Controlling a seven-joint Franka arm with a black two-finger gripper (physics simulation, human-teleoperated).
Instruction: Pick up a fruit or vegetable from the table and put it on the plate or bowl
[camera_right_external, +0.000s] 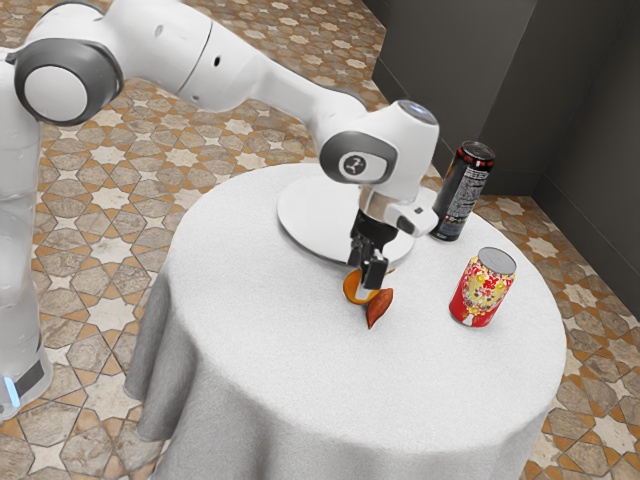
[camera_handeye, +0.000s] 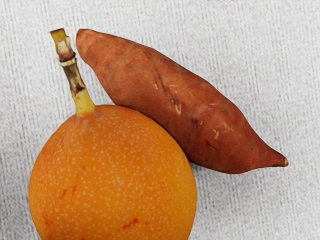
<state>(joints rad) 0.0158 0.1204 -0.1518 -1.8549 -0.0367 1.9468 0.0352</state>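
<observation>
The claw (camera_right_external: 368, 268) (width: cannot tell) hangs over the orange fruit (camera_right_external: 352, 289), which touches the sweet potato (camera_right_external: 379, 308) at its four o'clock.

Black can (camera_right_external: 462, 190) upright, red can (camera_right_external: 482, 288) nearby, patterned tiled floor (camera_right_external: 120, 200)

blocked: sweet potato (camera_handeye: 180, 105) against orange fruit (camera_handeye: 112, 175) | red can (camera_right_external: 482, 288), black can (camera_right_external: 462, 190) well apart | open: tablecloth (camera_right_external: 300, 380) toward near edge

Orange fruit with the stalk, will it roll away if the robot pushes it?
Probably yes: the orange fruit looks round and smooth, so it may roll or slip. The sweet potato right beside it might block it on that side.
</observation>
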